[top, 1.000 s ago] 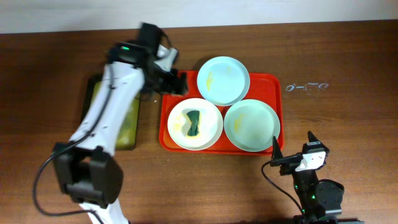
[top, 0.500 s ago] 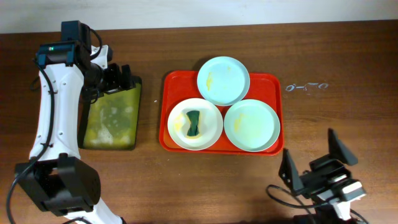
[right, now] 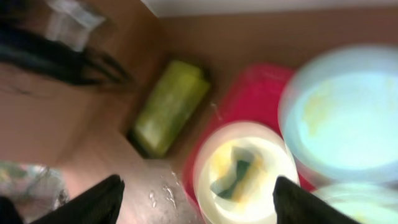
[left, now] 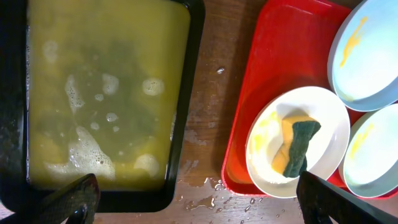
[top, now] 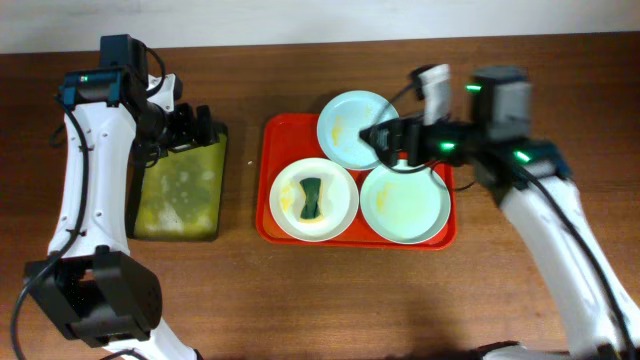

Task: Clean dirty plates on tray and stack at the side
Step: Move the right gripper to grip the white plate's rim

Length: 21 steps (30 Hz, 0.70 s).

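The red tray [top: 280, 150] holds three plates. The white plate [top: 340, 215] at its front left carries a green-and-yellow sponge [top: 312, 197] and yellow smears. One pale blue-green plate [top: 350, 120] with a yellow smear sits at the back, another [top: 403, 205] at the front right. My right gripper [top: 385, 137] hovers open and empty over the tray between the two blue-green plates. Its blurred wrist view shows the white plate [right: 261, 186] between the open fingers [right: 199, 199]. My left gripper [top: 187, 128] is open and empty above the black tray.
A black tray [top: 180, 190] of foamy yellow-green liquid lies left of the red tray; it also shows in the left wrist view [left: 106, 93]. Water drops wet the table between the trays [left: 205, 186]. A small clear object [top: 492, 140] lies right of the red tray.
My right arm swung from the table's front edge up over the red tray. My left arm moved from the red tray's back left corner to the black tray, then held still.
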### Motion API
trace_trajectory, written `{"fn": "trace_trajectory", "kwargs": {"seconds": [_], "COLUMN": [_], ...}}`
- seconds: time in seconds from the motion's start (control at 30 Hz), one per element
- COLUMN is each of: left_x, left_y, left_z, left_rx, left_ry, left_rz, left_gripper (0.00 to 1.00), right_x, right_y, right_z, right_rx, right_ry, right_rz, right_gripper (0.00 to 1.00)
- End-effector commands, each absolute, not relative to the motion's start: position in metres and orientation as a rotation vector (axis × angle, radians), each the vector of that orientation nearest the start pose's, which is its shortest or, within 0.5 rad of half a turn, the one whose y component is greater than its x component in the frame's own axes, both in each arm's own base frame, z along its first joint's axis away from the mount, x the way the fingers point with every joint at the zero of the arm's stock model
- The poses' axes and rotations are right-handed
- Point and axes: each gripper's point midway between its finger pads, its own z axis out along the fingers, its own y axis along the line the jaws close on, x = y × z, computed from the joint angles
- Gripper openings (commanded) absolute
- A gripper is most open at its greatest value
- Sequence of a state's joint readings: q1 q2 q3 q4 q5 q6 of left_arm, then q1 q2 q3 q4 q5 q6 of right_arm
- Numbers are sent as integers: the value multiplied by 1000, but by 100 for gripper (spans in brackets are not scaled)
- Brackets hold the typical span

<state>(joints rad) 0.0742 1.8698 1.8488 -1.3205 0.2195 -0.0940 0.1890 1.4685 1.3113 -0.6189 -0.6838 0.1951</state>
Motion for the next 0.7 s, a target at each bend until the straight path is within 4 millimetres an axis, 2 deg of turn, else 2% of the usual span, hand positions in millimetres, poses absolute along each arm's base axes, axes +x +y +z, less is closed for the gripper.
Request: {"fn": "trace_trajectory", "kwargs": {"seconds": [0.0,0.07,0.17,0.27,0.33,0.4,0.53,0.67], "left_x": [400,401,400,400,400,400,400,400], "left_y": [-10,-10,-10,-11,-12,-12,-14,-14], "left_z": [189,189,189,189,189,189,189,189], "left_rx": [-190,-189,-190,-184,-182,-182,-175,-175], "left_ry": [2879,2876,2879,2880,2880,2880,2881,2883], "left_rz": [-322,-322,-322,-323,-323,-323,-324,-324], "left_gripper": [99,99,99,99,99,99,99,99], "right_x": [386,391,399,402,400,399,395,387], "right_y": [181,200,217,215,209,211,216,209], "right_z": [181,149,113,89,69,61,52,40], "right_rx": [-272,-340,-374,-389,-460,-504,-540,-531], "right_ry": [2597,2685,2733,2775,2805,2812,2821,2859], "right_rz": [654,650,652,595,530,529,521,484], "right_gripper": [78,75,62,62,59,55,55,56]}}
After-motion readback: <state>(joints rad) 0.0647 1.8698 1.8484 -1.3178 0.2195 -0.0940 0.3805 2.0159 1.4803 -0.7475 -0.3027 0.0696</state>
